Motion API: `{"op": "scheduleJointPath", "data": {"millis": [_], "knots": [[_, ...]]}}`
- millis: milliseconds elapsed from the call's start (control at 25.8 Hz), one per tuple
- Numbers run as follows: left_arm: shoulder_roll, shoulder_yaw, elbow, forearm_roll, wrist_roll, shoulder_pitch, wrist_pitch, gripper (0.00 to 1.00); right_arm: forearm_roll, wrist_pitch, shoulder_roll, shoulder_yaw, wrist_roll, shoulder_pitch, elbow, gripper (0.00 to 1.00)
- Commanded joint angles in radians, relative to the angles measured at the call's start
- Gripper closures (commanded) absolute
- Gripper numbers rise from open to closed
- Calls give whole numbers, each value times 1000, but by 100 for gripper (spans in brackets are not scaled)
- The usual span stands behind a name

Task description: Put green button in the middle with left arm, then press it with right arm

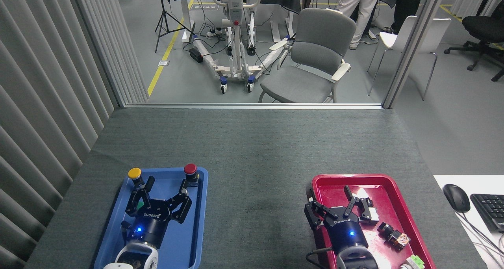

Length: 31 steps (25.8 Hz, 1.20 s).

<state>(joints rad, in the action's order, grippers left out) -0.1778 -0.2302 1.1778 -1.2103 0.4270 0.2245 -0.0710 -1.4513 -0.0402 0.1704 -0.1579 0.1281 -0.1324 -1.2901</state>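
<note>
Only a sliver of the green button (138,203) shows, in the blue tray (197,221) under the left finger linkage of my left gripper (167,183). That gripper hovers over the tray, open, with nothing between its fingers. The yellow-capped button (134,173) and the red-capped button (190,169) stand at the tray's far corners, just beyond the fingertips. Over the red tray (393,198), my right gripper (328,198) is open and empty. Between the two trays lies the middle (258,198), a bare strip of dark grey felt.
Small parts lie in the red tray: a black and amber piece (393,236) and a green and white one (413,262). A mouse (456,197) and a keyboard (490,210) sit on a white surface at the right. A chair and people's legs are beyond the table's far edge.
</note>
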Motion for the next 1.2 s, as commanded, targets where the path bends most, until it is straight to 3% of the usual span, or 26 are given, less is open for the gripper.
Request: {"op": "scheduleJointPath", "data": {"millis": [0, 775, 1163], "knots": [[0, 0, 3, 0, -1, -4, -4, 1, 0, 0, 0, 1, -2, -3, 0, 1], [-26, 0, 0, -6, -13, -7, -6, 1, 0, 6, -8, 1, -5, -12, 0, 0], [-31, 2, 2, -5, -175, 6, 27, 1, 2, 20, -2, 3, -7, -15, 5, 1]]}}
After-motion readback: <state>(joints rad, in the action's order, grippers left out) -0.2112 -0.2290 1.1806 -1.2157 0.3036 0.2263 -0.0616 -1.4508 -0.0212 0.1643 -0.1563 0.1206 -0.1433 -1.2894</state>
